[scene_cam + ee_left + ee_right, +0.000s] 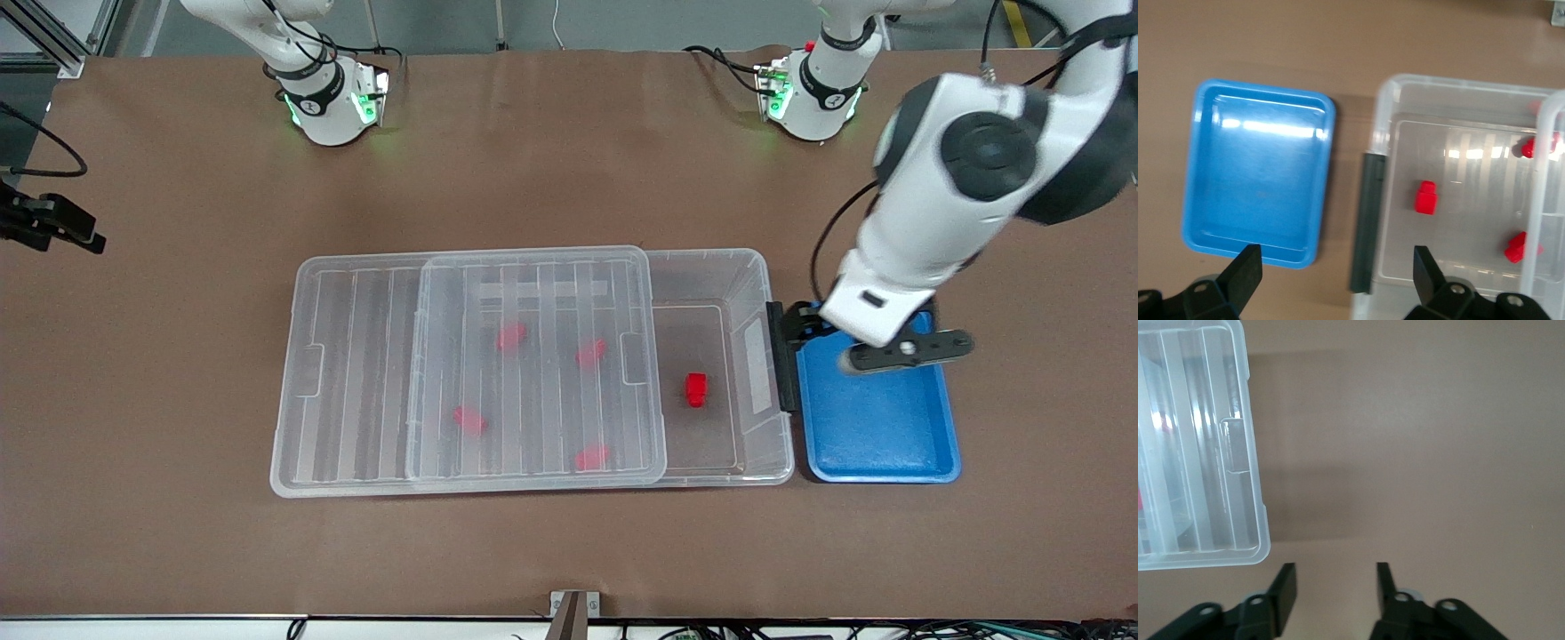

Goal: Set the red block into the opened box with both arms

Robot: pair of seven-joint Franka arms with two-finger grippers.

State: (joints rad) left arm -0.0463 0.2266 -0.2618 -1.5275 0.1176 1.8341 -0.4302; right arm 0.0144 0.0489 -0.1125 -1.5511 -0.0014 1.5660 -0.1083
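One red block (695, 389) (1426, 197) lies on the floor of the clear box (756, 267), in the uncovered end by the black latch bar (781, 356). Several more red blocks (511, 335) show through the ribbed lid (533, 400), which lies slid toward the right arm's end. My left gripper (1335, 263) (807, 322) hangs open and empty over the gap between latch bar and blue tray. My right gripper (1335, 577) hangs over bare table just off the lid's corner (1261, 550), jaws apart with nothing between them.
A blue tray (880, 427) (1258, 173) with nothing in it lies right beside the box's latch end, toward the left arm's end of the table. Brown table surface (569, 551) stretches all around the box.
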